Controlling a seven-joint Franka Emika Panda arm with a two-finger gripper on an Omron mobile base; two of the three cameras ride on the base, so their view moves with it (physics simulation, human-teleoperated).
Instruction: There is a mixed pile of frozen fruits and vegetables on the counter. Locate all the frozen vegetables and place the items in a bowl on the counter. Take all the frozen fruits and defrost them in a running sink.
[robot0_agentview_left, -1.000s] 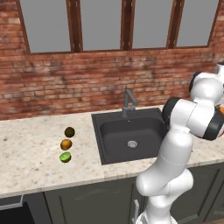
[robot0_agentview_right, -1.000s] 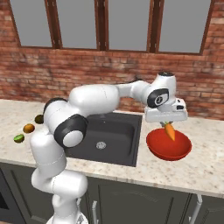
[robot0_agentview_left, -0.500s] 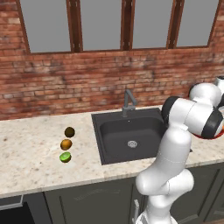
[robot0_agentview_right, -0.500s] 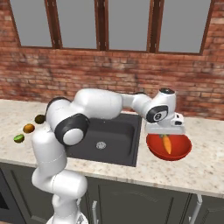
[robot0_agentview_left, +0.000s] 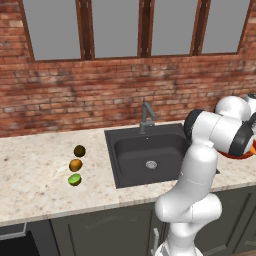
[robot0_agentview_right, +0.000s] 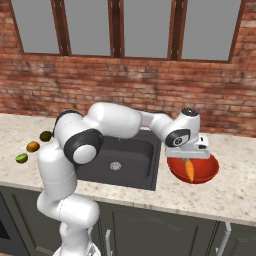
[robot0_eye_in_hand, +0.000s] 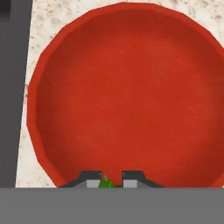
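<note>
Carrot (robot0_agentview_right: 189, 169), small, orange and tapered with a green top, hangs point-down from the end effector (robot0_eye_in_hand: 111, 180) inside the rim of the shallow red bowl (robot0_agentview_right: 206, 174), which sits on the table (robot0_agentview_right: 235, 200) directly beneath. Against the earlier frames the end effector has come lower, bringing the carrot from above the bowl down into it. The fingers (robot0_eye_in_hand: 91, 178) stand a narrow gap apart, clenched on the carrot's green top, while the sink (robot0_agentview_right: 125, 159) lies just beside.
</note>
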